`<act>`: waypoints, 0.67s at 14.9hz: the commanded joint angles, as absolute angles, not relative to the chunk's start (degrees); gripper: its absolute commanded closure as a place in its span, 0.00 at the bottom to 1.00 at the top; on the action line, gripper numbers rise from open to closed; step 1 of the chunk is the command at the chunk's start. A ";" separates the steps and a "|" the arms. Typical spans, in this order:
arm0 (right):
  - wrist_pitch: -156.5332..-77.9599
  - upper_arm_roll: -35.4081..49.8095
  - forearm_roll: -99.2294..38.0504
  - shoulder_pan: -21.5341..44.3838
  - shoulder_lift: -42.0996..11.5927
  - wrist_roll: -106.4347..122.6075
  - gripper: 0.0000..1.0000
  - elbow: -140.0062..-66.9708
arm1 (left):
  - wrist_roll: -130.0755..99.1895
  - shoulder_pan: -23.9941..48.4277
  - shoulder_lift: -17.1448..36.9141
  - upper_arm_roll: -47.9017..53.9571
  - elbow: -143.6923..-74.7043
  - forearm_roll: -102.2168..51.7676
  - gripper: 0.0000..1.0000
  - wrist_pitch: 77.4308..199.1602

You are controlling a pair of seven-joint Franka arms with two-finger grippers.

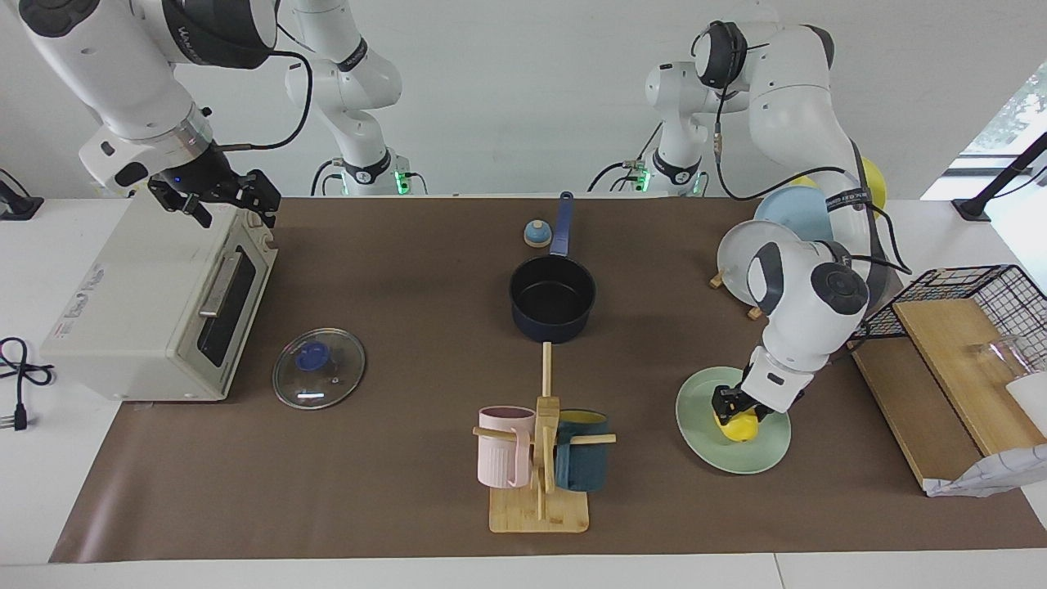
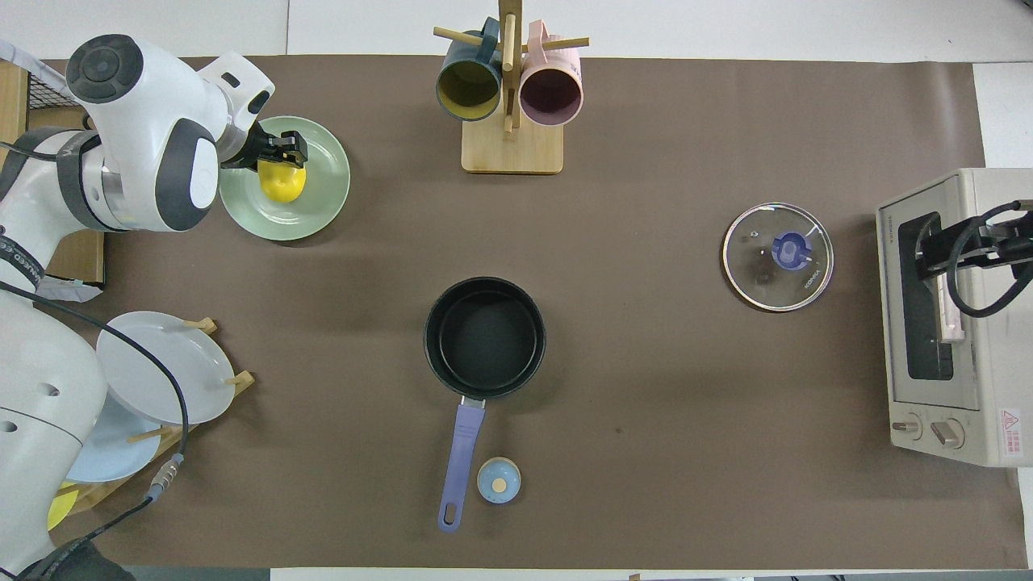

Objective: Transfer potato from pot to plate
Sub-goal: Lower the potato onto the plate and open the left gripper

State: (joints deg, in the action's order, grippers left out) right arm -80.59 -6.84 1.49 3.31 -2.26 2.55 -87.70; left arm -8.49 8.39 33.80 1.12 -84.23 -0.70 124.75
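The yellow potato (image 1: 738, 426) (image 2: 282, 183) is low in the middle of the mint-green plate (image 1: 736, 456) (image 2: 320, 211). I cannot tell whether it rests on the plate. My left gripper (image 1: 734, 414) (image 2: 280, 164) is shut on the potato from above. The navy pot (image 1: 552, 299) (image 2: 484, 337) stands empty at mid-table, nearer to the robots than the plate, with its blue handle toward the robots. My right gripper (image 1: 231, 214) (image 2: 936, 252) waits open and empty over the toaster oven.
The toaster oven (image 1: 155, 303) (image 2: 944, 323) and a glass lid (image 1: 318, 367) (image 2: 778, 256) are at the right arm's end. A mug rack (image 1: 540, 458) (image 2: 510, 97) stands beside the plate. A plate rack (image 1: 740, 262) (image 2: 161, 367), a wire basket (image 1: 973, 286) and a small blue knob (image 1: 536, 234) (image 2: 499, 479) also show.
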 commanded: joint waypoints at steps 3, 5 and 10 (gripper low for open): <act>-77.61 -6.42 2.37 2.37 -1.67 2.90 0.00 -86.57 | -7.82 7.74 33.84 1.49 -83.85 0.53 0.00 124.72; -78.13 -6.33 2.20 2.46 -1.93 2.37 0.00 -86.31 | -7.82 7.73 32.88 1.49 -83.58 0.70 0.00 122.97; -81.73 -7.99 -0.42 2.29 -1.58 -1.40 0.00 -87.10 | -7.82 6.94 23.66 1.49 -83.32 -0.09 0.00 112.88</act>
State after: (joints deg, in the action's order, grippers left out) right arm -80.18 -7.44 1.40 3.27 -2.04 0.83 -86.74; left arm -8.38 7.75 28.80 1.10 -82.45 -0.65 118.07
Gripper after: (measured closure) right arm 0.000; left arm 0.000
